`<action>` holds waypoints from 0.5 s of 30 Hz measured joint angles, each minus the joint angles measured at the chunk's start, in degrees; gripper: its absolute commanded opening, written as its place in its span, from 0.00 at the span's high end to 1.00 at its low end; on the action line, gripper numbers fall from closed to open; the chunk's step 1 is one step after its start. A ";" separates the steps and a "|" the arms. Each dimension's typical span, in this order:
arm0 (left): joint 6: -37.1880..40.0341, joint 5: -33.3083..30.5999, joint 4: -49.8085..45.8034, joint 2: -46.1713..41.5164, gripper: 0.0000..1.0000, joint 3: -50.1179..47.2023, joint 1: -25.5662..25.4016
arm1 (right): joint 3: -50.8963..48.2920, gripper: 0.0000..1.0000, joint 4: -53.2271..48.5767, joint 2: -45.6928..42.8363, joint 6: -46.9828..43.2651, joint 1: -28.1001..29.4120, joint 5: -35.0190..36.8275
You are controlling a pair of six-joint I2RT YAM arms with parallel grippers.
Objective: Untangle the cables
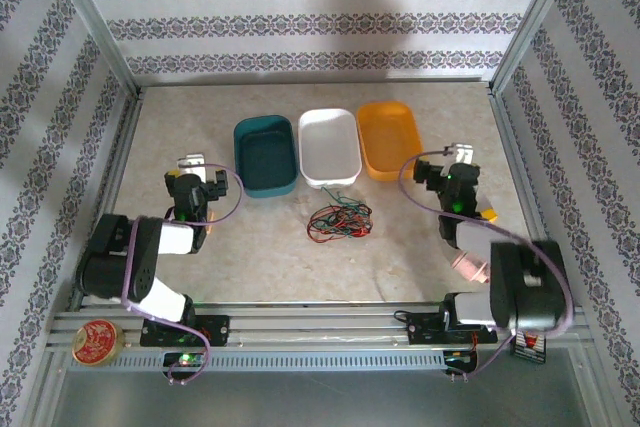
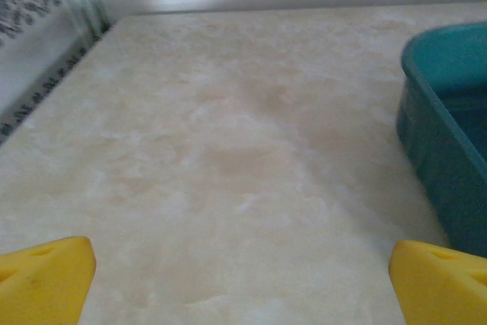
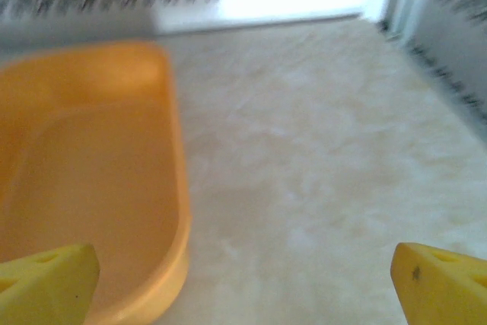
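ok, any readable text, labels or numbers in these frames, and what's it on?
No text can be read in any view.
Red round disc at the left end of the front rail: gold markings, too small to read.
Sticker near the rail's right end: red and black print, too small to read.

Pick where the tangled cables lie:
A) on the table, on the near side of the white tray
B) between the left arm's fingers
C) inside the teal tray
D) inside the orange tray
A: the top view shows the cables bunched on the bare table, just on the arms' side of the white tray and outside every tray.
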 measured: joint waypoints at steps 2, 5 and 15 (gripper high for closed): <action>-0.44 -3.06 -2.78 -5.07 0.01 0.46 -0.28 | 3.61 0.04 -6.29 -7.43 2.89 1.73 4.37; -2.25 -8.50 -7.89 -12.26 0.01 1.75 -1.33 | 9.03 0.09 -16.57 -14.91 5.81 8.17 7.67; -13.92 -18.64 -39.67 -20.94 0.01 16.65 -24.76 | 14.64 0.47 -51.80 -13.25 11.47 36.92 -0.76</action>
